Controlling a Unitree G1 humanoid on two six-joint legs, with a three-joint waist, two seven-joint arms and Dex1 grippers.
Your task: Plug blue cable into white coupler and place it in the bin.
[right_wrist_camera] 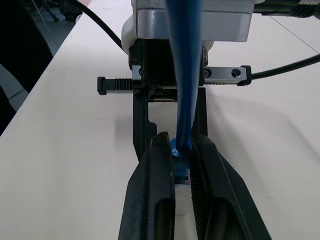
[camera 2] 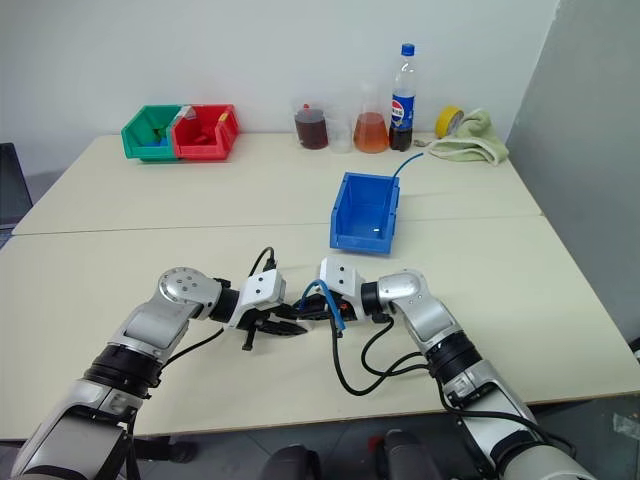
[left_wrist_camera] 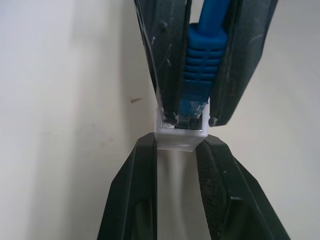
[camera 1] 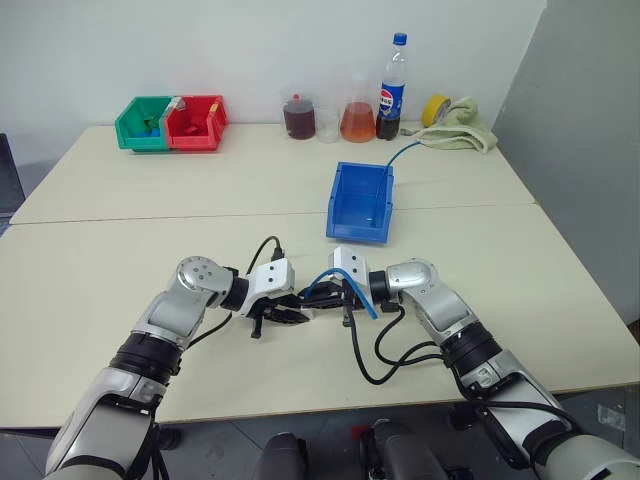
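Note:
Over the table's front middle my two grippers meet tip to tip. My left gripper point(left_wrist_camera: 179, 144) is shut on the white coupler point(left_wrist_camera: 180, 135), a small white block with its socket facing the other hand. My right gripper point(right_wrist_camera: 181, 140) is shut on the blue cable point(left_wrist_camera: 201, 65) at its ribbed boot. The plug's tip sits in the mouth of the coupler's socket; how deep it goes is hidden. The rest of the cable point(camera 1: 358, 298) loops back over my right wrist. The blue bin point(camera 1: 360, 200) stands beyond both hands, slightly right, apart from them.
A green bin point(camera 1: 142, 124) and a red bin point(camera 1: 195, 123) sit at the back left. Flasks point(camera 1: 357, 115), a jar point(camera 1: 298, 116), a cola bottle point(camera 1: 393, 88), yellow tape point(camera 1: 434, 108) and a cloth point(camera 1: 462, 128) line the back right. Another thin blue lead point(camera 1: 400, 152) runs over the rim into the blue bin.

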